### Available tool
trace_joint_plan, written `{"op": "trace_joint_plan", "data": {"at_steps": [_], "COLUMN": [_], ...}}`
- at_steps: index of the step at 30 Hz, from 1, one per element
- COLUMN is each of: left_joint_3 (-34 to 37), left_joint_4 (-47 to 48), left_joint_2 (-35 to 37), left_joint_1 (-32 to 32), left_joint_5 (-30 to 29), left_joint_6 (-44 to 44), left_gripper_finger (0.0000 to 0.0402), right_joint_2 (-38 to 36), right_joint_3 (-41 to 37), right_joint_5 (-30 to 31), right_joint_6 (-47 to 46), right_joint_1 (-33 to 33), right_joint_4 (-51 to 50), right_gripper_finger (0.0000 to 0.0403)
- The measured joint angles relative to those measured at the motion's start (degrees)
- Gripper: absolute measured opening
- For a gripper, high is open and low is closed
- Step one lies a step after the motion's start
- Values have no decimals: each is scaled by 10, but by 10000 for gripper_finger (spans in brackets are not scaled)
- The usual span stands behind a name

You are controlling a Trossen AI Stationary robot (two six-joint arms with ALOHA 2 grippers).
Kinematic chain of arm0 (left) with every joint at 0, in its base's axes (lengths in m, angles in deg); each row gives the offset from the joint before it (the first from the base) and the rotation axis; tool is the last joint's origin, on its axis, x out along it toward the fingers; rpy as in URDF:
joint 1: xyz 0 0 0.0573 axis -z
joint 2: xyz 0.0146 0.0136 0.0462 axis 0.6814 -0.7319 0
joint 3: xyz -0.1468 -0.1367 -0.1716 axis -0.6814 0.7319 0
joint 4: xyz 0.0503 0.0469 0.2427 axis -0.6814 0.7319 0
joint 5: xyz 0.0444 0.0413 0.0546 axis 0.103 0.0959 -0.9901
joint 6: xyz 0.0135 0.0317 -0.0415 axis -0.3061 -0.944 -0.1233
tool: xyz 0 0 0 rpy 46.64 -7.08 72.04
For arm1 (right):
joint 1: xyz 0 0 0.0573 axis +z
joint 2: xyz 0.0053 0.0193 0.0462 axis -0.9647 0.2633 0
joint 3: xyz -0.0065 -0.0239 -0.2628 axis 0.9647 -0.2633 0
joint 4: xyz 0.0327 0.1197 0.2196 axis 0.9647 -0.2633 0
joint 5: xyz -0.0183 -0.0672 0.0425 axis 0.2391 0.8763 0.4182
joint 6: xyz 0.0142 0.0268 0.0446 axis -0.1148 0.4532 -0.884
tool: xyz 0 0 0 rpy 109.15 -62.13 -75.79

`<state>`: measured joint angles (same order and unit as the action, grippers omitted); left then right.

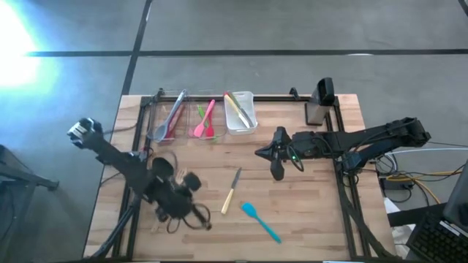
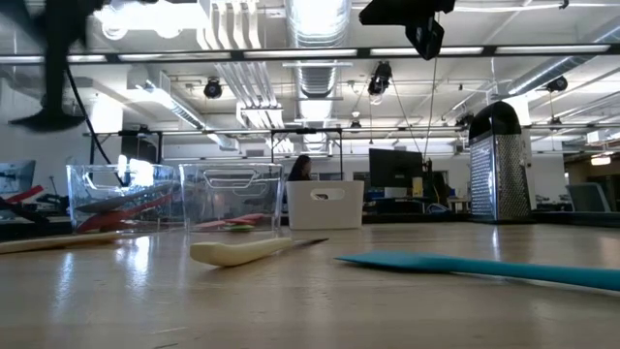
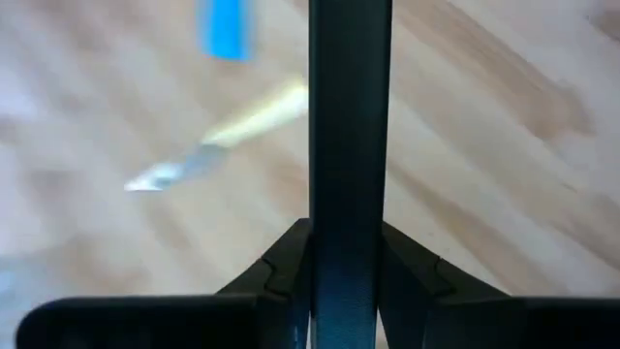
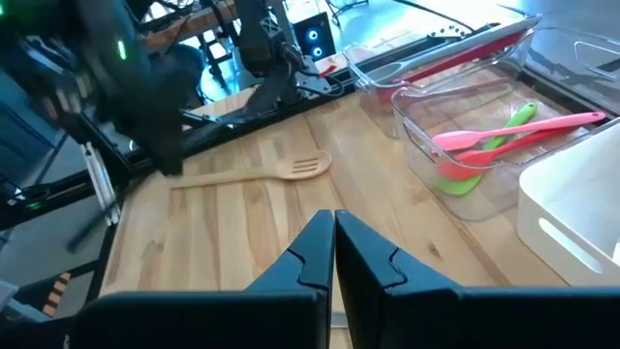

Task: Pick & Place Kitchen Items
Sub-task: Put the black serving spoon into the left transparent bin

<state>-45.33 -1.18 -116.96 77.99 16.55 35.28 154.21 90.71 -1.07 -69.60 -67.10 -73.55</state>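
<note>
Sorting partly done: red tongs [image 1: 170, 117], pink spatula [image 1: 205, 118], green spoon [image 4: 484, 145] sit in bins far beyond left claw [image 1: 191, 182]. Left claw clamped on dark handle [image 3: 349, 145]. Knife [image 1: 232, 190], teal spatula [image 1: 261, 220] loose beside it. Wooden spatula [image 4: 254, 173] ahead of right claw [image 1: 278, 173], fingers together, empty.

Left arm [image 1: 128, 166]: matte black links, pale grey block at outer joint, black cables looping loose round wrist. Left claw [image 3: 349, 254]: two flat black fingers, angular stepped edges, faint blue sheen on inner faces. Right arm [image 1: 358, 142]: black too, chunky jointed segments, cable bundle along side, tiny green light near wrist. Right claw [image 4: 334, 244]: black fingers tapering to pointed tips, wide black bar at base.
</note>
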Motion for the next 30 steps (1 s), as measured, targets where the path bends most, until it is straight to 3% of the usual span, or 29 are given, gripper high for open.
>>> {"op": "trace_joint_plan", "data": {"at_steps": [10, 15, 21, 30], "left_joint_3": [-58, -58, -68, -67], "left_joint_4": [-50, -125, -166, -167], "left_joint_2": [164, 219, 238, 196], "left_joint_1": [-122, -247, -430, -710], "left_joint_5": [-161, -174, -108, 88], "left_joint_6": [-27, -23, 9, 114], "left_gripper_finger": [86, 86, 86, 86], "right_joint_2": [0, 0, 0, 0], "right_joint_3": [-12, -16, -16, -16], "right_joint_5": [0, 0, 0, -2], "right_joint_6": [4, 21, 31, 61], "right_joint_1": [0, 0, 0, 0], "right_joint_4": [1, 1, 2, 0], "right_gripper_finger": [8, 8, 8, 8]}}
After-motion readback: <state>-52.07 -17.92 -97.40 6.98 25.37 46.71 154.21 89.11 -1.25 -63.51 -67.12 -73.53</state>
